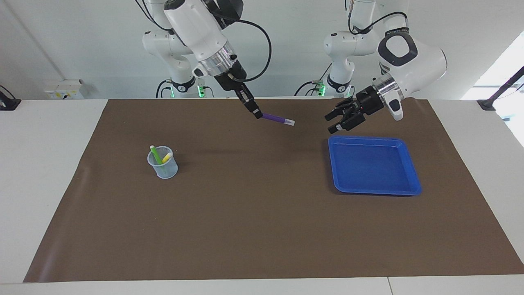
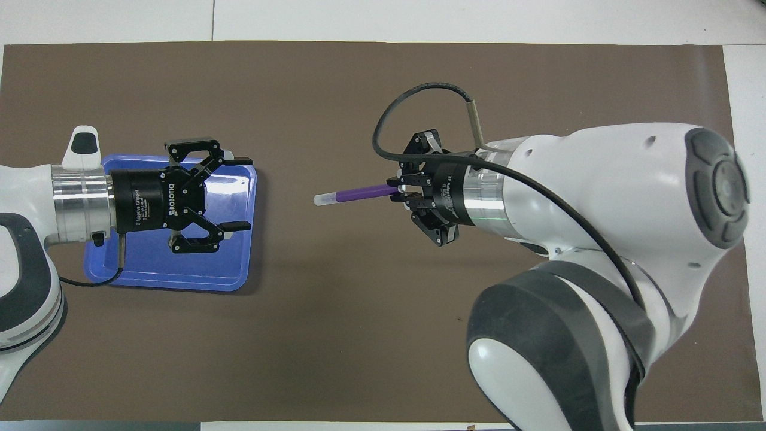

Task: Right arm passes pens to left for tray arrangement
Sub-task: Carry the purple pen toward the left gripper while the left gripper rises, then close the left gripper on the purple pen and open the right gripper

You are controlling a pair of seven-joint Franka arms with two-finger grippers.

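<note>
My right gripper [image 1: 258,114] is shut on the purple pen [image 1: 278,119] and holds it level in the air over the middle of the mat, pale tip toward the left arm; both also show in the overhead view, gripper [image 2: 397,192] and pen [image 2: 358,194]. My left gripper [image 1: 330,123] [image 2: 240,193] is open and empty in the air over the blue tray [image 1: 374,164] [image 2: 179,269], facing the pen with a gap between them. The green pen [image 1: 155,155] and yellow pen [image 1: 167,157] stand in a translucent cup [image 1: 163,166].
The cup stands on the brown mat [image 1: 254,213] toward the right arm's end; the right arm hides it in the overhead view. The tray lies flat toward the left arm's end, with nothing in it.
</note>
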